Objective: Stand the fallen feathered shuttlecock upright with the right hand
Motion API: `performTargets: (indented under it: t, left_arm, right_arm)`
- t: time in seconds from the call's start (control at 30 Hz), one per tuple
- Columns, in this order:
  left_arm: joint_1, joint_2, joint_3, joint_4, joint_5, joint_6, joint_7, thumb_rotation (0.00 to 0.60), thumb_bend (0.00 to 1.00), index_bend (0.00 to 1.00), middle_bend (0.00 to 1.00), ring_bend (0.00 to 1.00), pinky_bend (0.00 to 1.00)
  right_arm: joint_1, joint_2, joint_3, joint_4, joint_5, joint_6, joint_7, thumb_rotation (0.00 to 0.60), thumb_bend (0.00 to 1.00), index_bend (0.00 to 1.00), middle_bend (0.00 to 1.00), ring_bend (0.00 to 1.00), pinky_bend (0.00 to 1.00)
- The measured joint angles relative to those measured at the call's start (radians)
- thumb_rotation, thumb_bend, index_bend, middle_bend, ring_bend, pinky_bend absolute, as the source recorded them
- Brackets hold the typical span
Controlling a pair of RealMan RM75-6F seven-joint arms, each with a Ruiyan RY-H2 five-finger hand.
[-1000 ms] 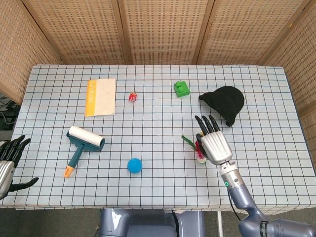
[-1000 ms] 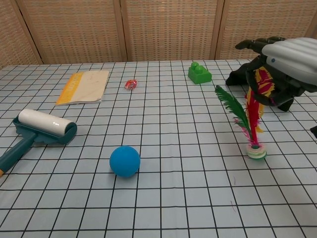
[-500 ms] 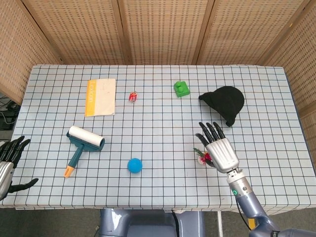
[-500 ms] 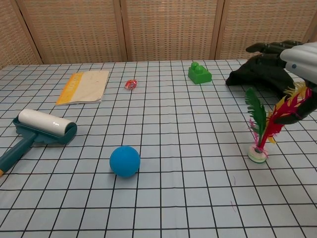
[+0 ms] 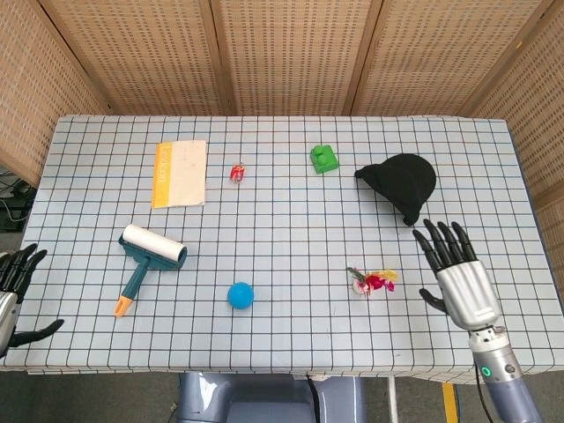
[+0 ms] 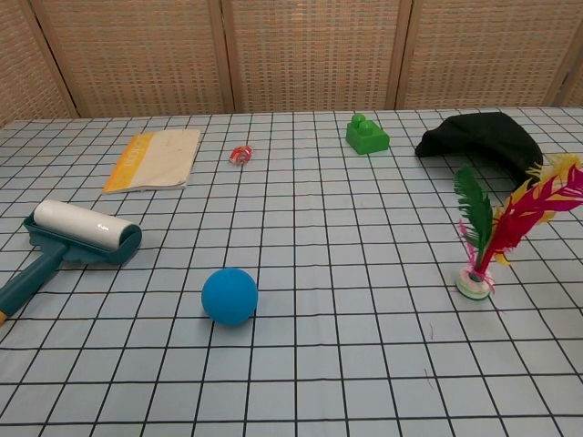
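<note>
The feathered shuttlecock (image 6: 496,233) stands upright on its white base on the checked tablecloth, green, red and yellow feathers fanning up and to the right. From the head view it shows from above as a small cluster (image 5: 371,281). My right hand (image 5: 458,273) hovers apart from it, to its right near the table's front right edge, fingers spread and holding nothing. It is out of the chest view. My left hand (image 5: 15,282) sits off the table's front left corner, fingers apart and empty.
A blue ball (image 5: 241,294) lies front centre, a teal lint roller (image 5: 148,256) at the left, a yellow booklet (image 5: 180,172) behind it. A small red item (image 5: 236,172), a green brick (image 5: 324,159) and a black cap (image 5: 401,184) lie toward the back.
My right hand let go of the shuttlecock's feathers and drew away to the right, leaving the chest view. The shuttlecock stays standing on its base, feathers leaning right.
</note>
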Motion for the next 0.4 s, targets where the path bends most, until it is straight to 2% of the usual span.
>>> performTargets:
  t: [0.23, 0.4]
  left_arm:
    - [0.002, -0.018, -0.001, 0.018, 0.024, 0.018, 0.008, 0.600, 0.00, 0.00, 0.00, 0.00, 0.00]
    - [0.007, -0.020, 0.002, 0.019, 0.031, 0.026, 0.014, 0.600, 0.00, 0.00, 0.00, 0.00, 0.00]
  right_arm:
    - [-0.072, -0.024, -0.017, 0.140, -0.001, 0.043, 0.068, 0.600, 0.00, 0.00, 0.00, 0.00, 0.00]
    - [-0.105, -0.056, -0.021, 0.185, 0.005, 0.039, 0.090, 0.600, 0.00, 0.00, 0.00, 0.00, 0.00]
